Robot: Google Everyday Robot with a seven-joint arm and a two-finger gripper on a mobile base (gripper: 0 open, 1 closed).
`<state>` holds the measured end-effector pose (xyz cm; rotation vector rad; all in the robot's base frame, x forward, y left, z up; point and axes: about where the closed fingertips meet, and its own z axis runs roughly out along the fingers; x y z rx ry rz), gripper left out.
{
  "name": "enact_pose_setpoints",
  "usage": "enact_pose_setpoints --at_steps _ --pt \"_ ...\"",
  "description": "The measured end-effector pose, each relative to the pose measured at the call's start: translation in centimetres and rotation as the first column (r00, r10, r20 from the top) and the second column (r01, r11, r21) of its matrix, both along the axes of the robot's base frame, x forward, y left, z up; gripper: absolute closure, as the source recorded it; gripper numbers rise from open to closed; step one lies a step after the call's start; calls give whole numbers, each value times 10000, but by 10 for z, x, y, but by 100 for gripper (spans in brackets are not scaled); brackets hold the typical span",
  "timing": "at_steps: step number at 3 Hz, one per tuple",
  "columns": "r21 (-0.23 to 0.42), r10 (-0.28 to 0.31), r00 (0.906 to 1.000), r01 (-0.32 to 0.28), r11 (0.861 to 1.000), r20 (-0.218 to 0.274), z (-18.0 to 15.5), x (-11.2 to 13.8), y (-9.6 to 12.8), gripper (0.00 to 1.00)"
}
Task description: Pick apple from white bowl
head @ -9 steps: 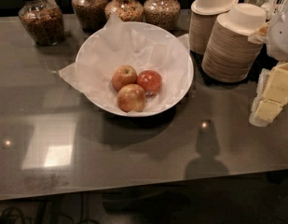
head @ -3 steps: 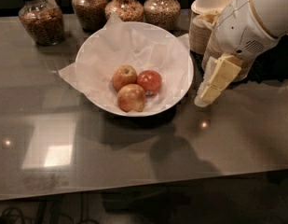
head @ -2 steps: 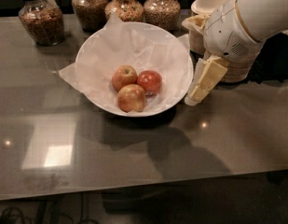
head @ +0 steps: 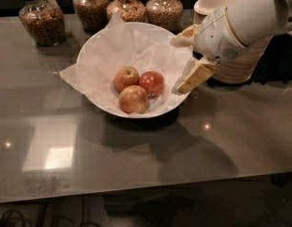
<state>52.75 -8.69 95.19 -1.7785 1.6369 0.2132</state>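
**Open tool (head: 179, 65) over right rim of white bowl (head: 89, 51)**

The apple (head: 151, 82) sits right of the bowl's centre, touching two paler apples (head: 125, 78) on its left. The tool is spread wide and holds nothing. Jars (head: 41, 20) stand behind the bowl. Stacked paper bowls (head: 240, 65) stand to its right on the table (head: 136, 155), half hidden by the arm.

Grey table (head: 136, 160) bears white bowl (head: 157, 111), jars (head: 41, 20), paper bowls (head: 240, 67) — gripper (head: 187, 60) at the bowl's rim.

Matt plastic hand (head: 178, 65), spread, at white bowl (head: 146, 113) rim; glossy apple (head: 151, 82); crumpled paper lining (head: 129, 46); polished table (head: 136, 167).
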Motion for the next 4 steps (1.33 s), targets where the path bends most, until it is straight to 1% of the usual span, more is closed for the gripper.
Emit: enact_pose_setpoints --at_steps 2,4 --pt "77 246 9997 -247 9997 65 -12 15 4 26" --pt "72 709 9975 -709 9975 68 -24 32 14 27"
